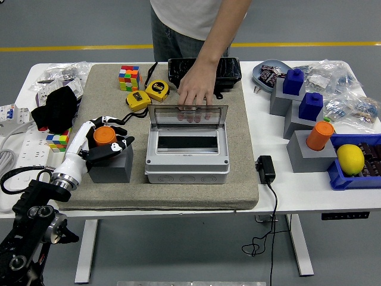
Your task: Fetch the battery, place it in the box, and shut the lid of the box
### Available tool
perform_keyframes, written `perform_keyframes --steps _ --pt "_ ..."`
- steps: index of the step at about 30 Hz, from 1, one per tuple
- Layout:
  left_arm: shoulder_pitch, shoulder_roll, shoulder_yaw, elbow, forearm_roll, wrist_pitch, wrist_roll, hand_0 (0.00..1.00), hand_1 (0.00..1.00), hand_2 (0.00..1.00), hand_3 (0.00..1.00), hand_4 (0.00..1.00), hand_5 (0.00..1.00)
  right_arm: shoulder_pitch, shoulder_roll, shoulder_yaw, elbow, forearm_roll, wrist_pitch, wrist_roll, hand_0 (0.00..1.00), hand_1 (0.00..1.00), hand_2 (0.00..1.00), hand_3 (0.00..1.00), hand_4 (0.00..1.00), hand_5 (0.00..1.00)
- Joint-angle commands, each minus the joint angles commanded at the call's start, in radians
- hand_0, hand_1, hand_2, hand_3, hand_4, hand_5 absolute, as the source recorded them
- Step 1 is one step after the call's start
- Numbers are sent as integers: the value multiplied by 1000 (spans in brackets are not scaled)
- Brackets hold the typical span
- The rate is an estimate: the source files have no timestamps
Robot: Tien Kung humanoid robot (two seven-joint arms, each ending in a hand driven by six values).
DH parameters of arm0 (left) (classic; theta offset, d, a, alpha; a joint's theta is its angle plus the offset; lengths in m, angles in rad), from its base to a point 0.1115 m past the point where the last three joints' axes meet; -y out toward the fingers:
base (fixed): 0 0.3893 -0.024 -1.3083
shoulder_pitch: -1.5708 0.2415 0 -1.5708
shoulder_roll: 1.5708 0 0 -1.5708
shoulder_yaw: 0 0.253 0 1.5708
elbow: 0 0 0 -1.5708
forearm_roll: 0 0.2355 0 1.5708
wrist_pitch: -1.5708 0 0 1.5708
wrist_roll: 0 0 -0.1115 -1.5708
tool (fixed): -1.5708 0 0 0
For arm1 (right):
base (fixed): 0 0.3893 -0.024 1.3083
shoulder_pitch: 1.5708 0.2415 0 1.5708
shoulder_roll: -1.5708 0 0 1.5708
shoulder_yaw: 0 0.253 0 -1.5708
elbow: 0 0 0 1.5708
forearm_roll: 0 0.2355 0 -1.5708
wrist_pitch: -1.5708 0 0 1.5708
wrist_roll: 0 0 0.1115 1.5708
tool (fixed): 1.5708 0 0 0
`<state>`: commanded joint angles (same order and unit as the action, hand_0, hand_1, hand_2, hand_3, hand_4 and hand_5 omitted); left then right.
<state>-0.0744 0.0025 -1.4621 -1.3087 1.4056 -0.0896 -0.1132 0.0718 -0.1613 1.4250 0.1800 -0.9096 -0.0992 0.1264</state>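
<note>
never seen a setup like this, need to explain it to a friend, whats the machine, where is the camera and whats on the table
The single view is from a camera on a humanoid robot's head, looking down over a white table. The robot's black left arm ends in a five-fingered left hand, closed around an orange cylindrical battery on a grey block. Its right arm is out of view. In the middle, on a beige mat, sits a grey plastic box whose clear lid stands open; a person's hand at the far side rests on that lid. Also there: yellow tape measures, a colourful puzzle cube and a yellow lemon.
</note>
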Motion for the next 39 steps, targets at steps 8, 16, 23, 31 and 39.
perform_keyframes --steps 8,16,23,31,39 --pt "1 2 6 4 12 25 2 250 470 333 326 831 2 -3 -1 6 0 -3 0 0 918 887 828 849 998 998" --pt "-1 3 16 6 -1 46 -10 119 151 142 155 878 2 -4 0 7 0 -3 0 0 919 886 828 847 998 998" --pt "-8 3 21 8 -11 76 -22 85 94 117 138 927 2 1 -1 9 0 -1 1 1 918 886 828 846 998 998" --pt "-15 1 22 9 -27 112 -42 66 51 94 128 988 2 2 -1 12 0 -2 1 0 919 886 828 846 998 998" --pt "-22 1 22 4 -41 139 -57 55 40 83 120 989 2 3 1 11 0 0 1 1 918 886 828 845 998 998"
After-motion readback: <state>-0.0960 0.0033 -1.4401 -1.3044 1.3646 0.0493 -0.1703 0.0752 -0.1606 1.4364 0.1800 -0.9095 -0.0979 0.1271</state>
